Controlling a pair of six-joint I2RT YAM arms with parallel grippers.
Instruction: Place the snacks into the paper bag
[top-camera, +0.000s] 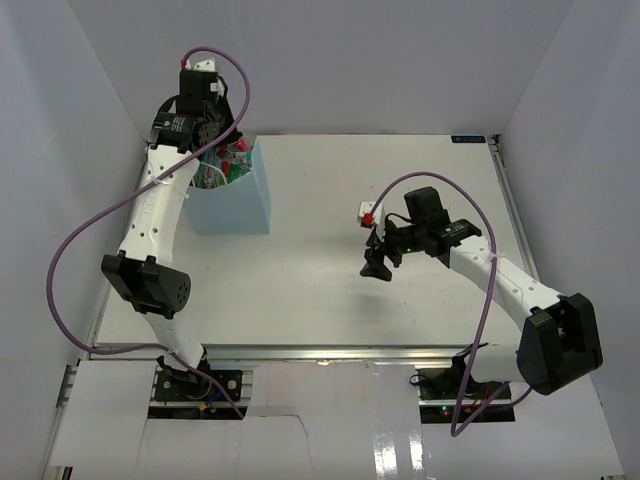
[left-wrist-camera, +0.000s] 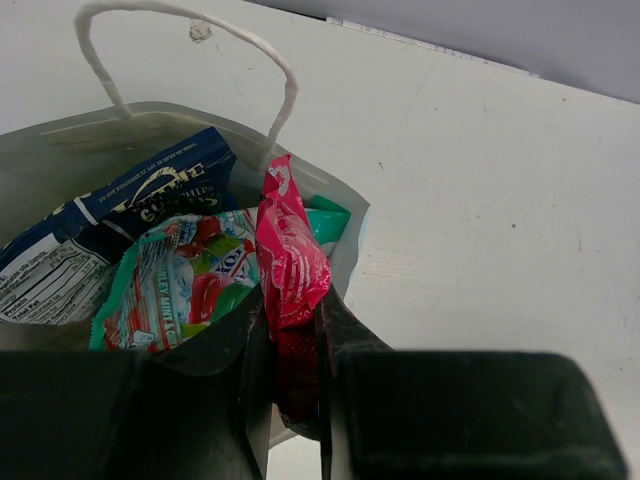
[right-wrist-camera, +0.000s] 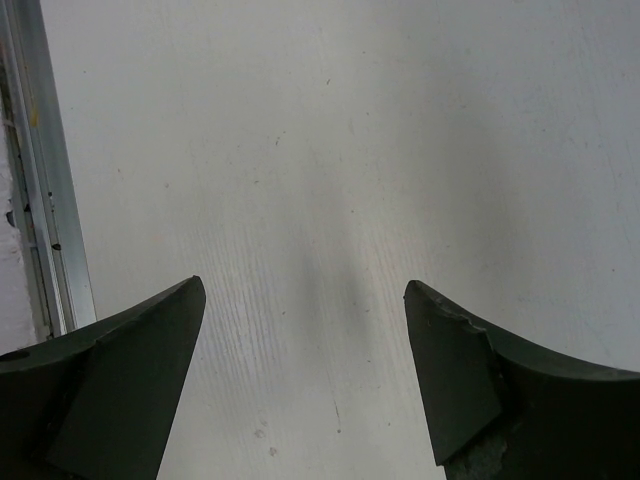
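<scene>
Left gripper (left-wrist-camera: 292, 335) pinches a pink-red packet (left-wrist-camera: 290, 250) over the open paper bag (top-camera: 235, 205); right gripper (right-wrist-camera: 303, 290) gapes wide.

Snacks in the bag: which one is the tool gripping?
The pink-red packet, pinched upright in the left tool at the bag's rim; the blue-white packet and green-red packet lie loose inside.

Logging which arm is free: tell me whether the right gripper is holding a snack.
No, the right wrist view shows the right gripper open, with only bare table between its fingers.
</scene>
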